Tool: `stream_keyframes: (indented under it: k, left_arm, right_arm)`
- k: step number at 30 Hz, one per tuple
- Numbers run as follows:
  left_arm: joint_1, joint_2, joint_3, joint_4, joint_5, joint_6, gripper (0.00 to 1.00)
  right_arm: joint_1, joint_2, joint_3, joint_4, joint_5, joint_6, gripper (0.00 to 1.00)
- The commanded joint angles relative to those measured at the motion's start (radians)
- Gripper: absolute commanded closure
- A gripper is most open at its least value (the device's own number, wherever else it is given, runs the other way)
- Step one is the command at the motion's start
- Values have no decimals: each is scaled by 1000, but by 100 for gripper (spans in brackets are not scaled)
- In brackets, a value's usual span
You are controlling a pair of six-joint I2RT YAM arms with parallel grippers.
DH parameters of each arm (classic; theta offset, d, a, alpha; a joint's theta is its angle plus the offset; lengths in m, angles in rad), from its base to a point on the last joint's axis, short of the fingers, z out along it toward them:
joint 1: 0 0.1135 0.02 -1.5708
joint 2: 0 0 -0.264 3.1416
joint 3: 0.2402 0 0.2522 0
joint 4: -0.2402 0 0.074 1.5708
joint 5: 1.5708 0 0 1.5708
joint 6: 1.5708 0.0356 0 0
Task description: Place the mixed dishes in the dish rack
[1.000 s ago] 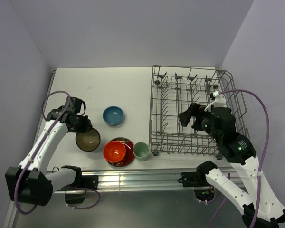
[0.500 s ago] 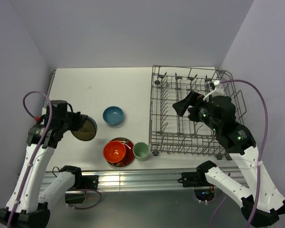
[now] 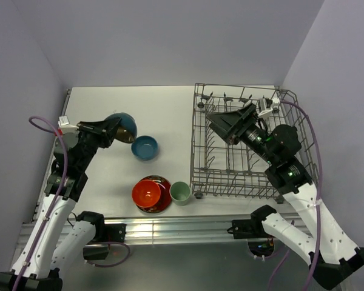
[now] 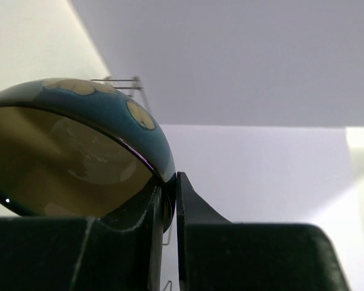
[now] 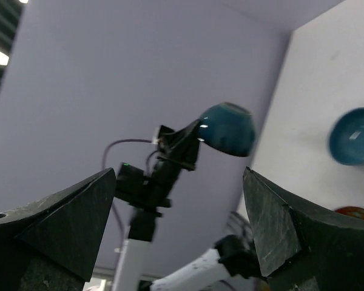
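The dish rack (image 3: pixel 230 182) sits on the right side of the counter (image 3: pixel 109 103), a big grey wire basket with nothing in it that I can make out. All the dishes are off to its left.

The left tool (image 3: pixel 111 131) is clamped narrow on the rim of the bowl with the brown inside (image 3: pixel 122 123), one finger inside the rim and one outside. It holds the bowl up off the counter, well to the left of the rack. From close up the bowl's outside is blue with pale spots and its rim is dark. It is tipped so that its rounded outside shows from above.

The blue bowl (image 3: pixel 144 147) stands on the counter between that raised bowl and the rack, just beside the raised bowl. Nearer the arms' bases, left of the rack's near corner, the orange-red bowl (image 3: pixel 145 193) sits on the red patterned plate (image 3: pixel 164 183). The pale green cup (image 3: pixel 180 192) stands upright right beside the plate, just left of the rack's near left corner.

The right tool (image 3: pixel 227 126) hangs over the rack's left half with its jaws spread wide and nothing between them, pointing leftward across the counter.
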Motion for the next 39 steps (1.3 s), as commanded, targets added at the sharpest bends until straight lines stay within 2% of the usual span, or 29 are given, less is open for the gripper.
stream_keyframes:
  k: [1,6,11,14,18,25,28,32,39]
  left_arm:
    - [-14,-13,-20,571,92,-32,100]
    - [-80,47,-38,826,80,-87,100]
    - [-163,131,6,946,12,-146,100]
    - [-204,176,-10,1021,-28,-240,100]
    - [-256,248,-55,1258,-115,-358,100]
    - [-301,379,-107,1598,-178,-558,100]
    - [-305,398,-110,1655,-200,-590,100]
    - [-310,380,-119,1640,-230,-602,100]
    - [-339,374,-122,1641,-279,-627,100]
  right_arm:
    - [36,25,-18,325,-45,201,8]
    - [111,42,-9,452,36,249,9]
    - [203,56,-20,527,146,220,10]
    - [259,51,-55,583,205,184,11]
    - [334,69,-139,754,306,161,12]
    - [444,158,-248,1061,441,126,17]
    - [489,213,-294,1233,511,114,17]
    - [535,298,-317,1447,584,92,19]
    - [575,501,-276,1661,601,71,23]
